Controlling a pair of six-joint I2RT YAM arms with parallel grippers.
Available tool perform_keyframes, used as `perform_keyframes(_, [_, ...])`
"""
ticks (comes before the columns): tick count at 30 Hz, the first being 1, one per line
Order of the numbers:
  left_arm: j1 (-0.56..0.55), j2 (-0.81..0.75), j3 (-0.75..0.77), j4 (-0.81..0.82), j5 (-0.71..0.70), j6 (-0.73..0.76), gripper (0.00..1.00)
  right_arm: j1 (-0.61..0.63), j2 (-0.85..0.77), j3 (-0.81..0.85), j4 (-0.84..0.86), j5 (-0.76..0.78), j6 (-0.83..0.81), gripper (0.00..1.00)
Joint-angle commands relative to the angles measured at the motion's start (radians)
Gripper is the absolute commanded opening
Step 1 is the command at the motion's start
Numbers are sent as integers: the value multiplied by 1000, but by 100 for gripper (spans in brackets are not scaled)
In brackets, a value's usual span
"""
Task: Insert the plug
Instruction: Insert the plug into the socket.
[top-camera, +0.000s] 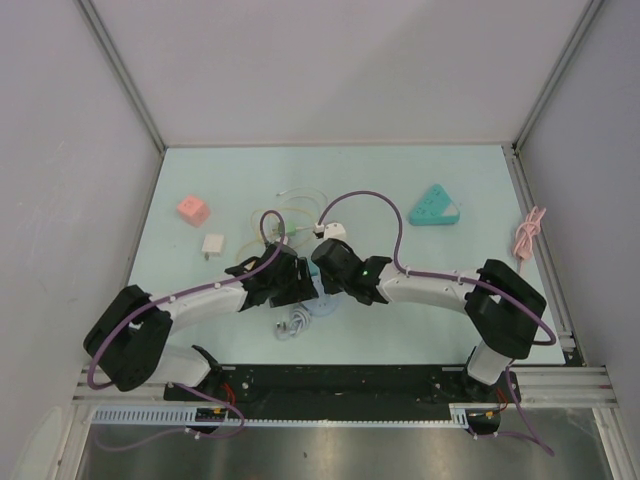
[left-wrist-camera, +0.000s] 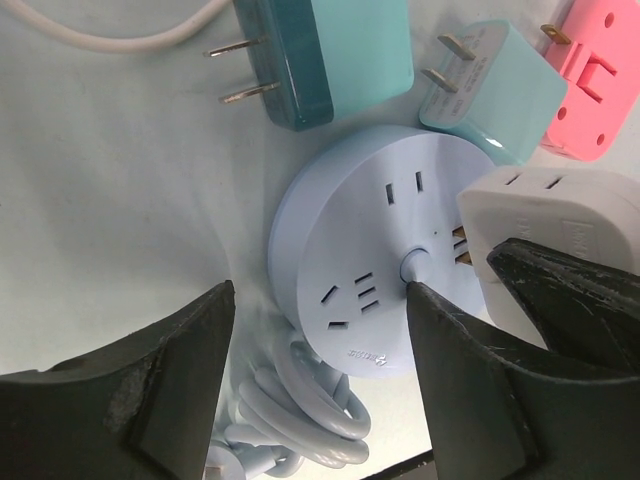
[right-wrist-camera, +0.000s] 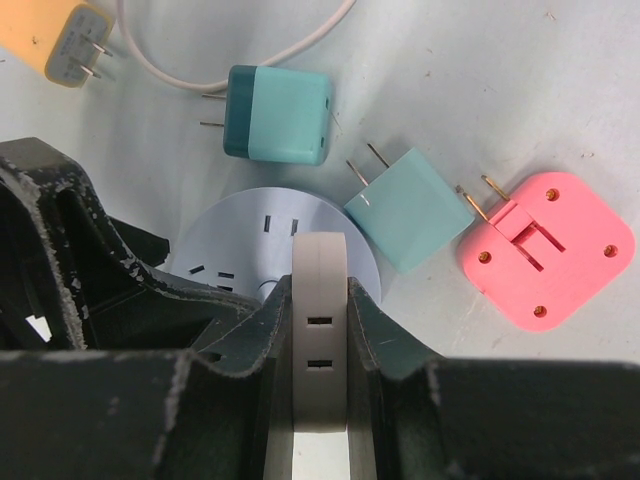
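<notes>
Right hand: clenched on the white plug, its flat sides pinched between both fingers.
Left hand: released, fingers spread. One is beside the round socket over the counter, the other is over its face by the centre button. We see no grip on it.
Plug position: at the socket's right edge with brass prongs showing, so we judge it is not seated.
Socket: pale blue, lying flat, with its coiled cord just beside it.
Neighbours: the teal charger, pale teal charger and pink adapter lie close behind.
Risk, misalignment: the prongs could land on plastic rather than in the slots, and we cannot confirm they are lined up.
Risk, sliding: with the socket unheld, a push could skid it into the chargers.
Risk, twist: an angled push could rotate the plug in the fingers.
</notes>
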Motion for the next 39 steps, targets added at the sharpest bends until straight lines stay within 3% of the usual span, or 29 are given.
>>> perform_keyframes(1, [-2, 30, -28, -41, 4, -12, 73, 17, 130, -97, -202, -122, 26, 0])
perform_keyframes(7, [-2, 35, -45, -5, 50, -41, 70, 46, 115, -105, -190, -96, 20, 0])
perform_keyframes(16, [5, 38, -79, 38, 73, -78, 63, -6, 51, -177, -176, -102, -37, 0])
perform_keyframes(25, [10, 52, -92, 78, 108, -101, 50, 90, 166, -122, -207, -47, -78, 0])
perform_keyframes(35, [21, 26, -112, 76, 94, -112, 49, -35, 84, -229, -176, -70, -43, 0])
perform_keyframes(39, [21, 32, -114, 84, 101, -114, 48, 15, 77, -238, -147, -84, -80, 0])
